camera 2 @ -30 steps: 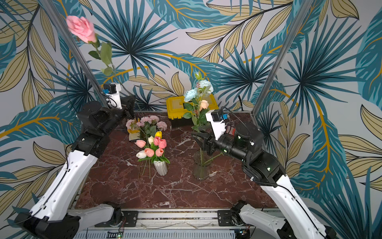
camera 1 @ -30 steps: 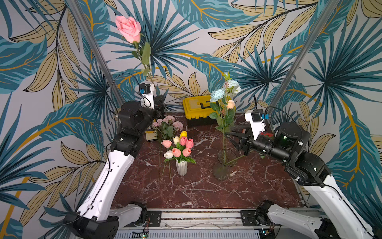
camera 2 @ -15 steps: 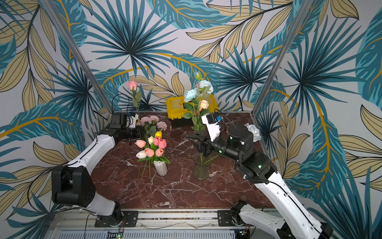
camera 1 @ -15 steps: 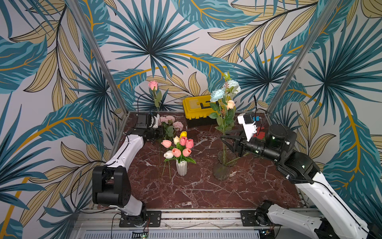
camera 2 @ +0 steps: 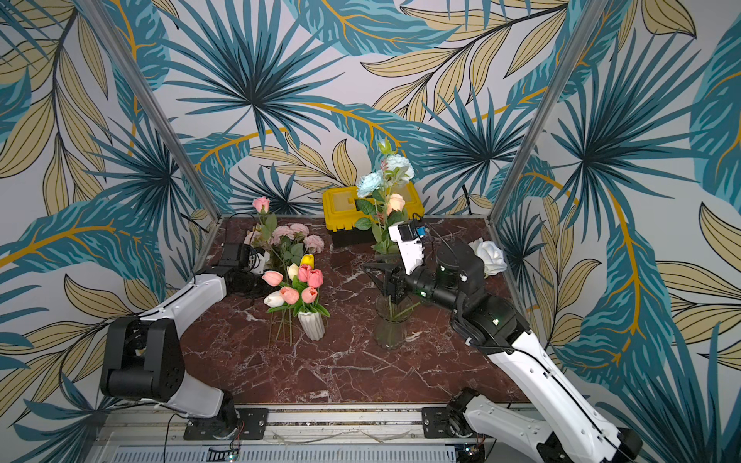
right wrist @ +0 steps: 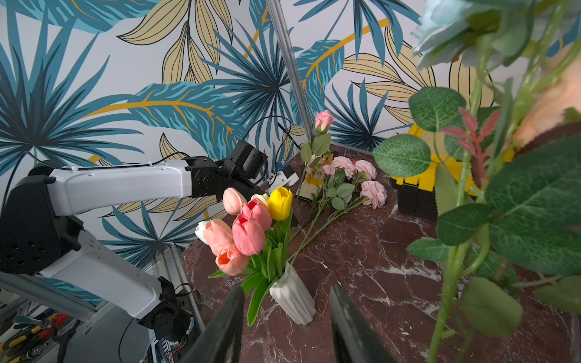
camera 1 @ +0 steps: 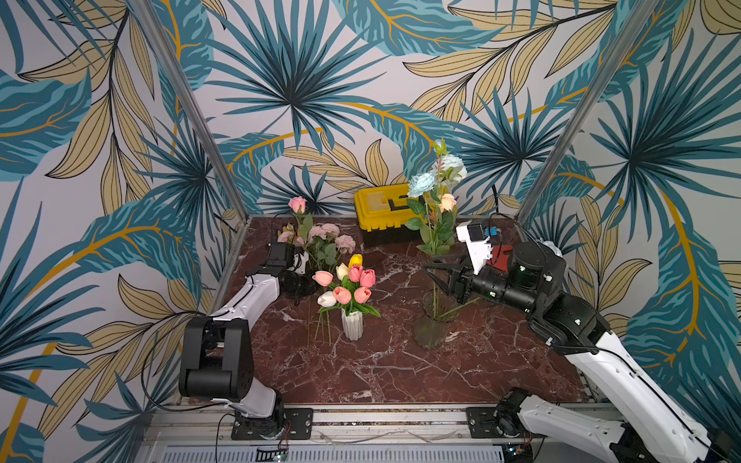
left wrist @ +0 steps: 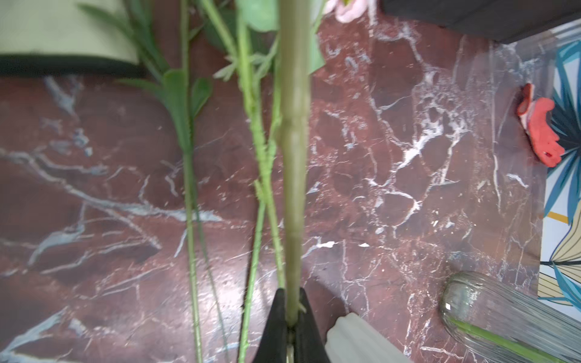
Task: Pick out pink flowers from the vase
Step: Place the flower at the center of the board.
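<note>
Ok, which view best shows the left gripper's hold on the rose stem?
Left wrist: the left gripper pinches the rose stem close up. In the top right view and the right wrist view, tulips hide it.

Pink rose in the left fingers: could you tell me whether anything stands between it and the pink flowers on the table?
Nothing visible does; the pink rose stands over those pink flowers, the tulip vase beside them.
</note>
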`<action>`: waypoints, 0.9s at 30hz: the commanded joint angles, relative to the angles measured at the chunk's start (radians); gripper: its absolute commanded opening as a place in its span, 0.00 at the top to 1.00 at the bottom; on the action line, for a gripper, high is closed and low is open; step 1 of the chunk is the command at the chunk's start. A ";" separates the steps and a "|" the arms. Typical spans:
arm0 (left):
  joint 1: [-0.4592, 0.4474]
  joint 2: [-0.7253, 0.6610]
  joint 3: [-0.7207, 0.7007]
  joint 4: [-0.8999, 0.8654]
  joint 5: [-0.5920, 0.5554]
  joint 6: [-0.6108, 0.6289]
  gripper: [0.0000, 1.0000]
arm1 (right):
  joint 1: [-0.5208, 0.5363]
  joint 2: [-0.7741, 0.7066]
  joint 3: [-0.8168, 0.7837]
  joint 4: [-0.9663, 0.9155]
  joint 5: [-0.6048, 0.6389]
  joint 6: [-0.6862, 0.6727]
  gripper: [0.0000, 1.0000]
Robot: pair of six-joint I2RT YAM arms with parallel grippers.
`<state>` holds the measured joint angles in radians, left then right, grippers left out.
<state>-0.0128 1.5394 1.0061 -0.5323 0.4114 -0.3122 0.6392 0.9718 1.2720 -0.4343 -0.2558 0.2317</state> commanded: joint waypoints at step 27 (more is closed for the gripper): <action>0.039 -0.187 -0.027 -0.011 -0.113 -0.078 0.58 | 0.092 -0.007 0.048 -0.334 0.223 -0.060 0.59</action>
<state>0.0261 1.4479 1.0248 -0.5411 0.3534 -0.3450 0.6830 0.9440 1.3125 -0.6407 -0.1371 0.2012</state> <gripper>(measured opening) 0.410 0.410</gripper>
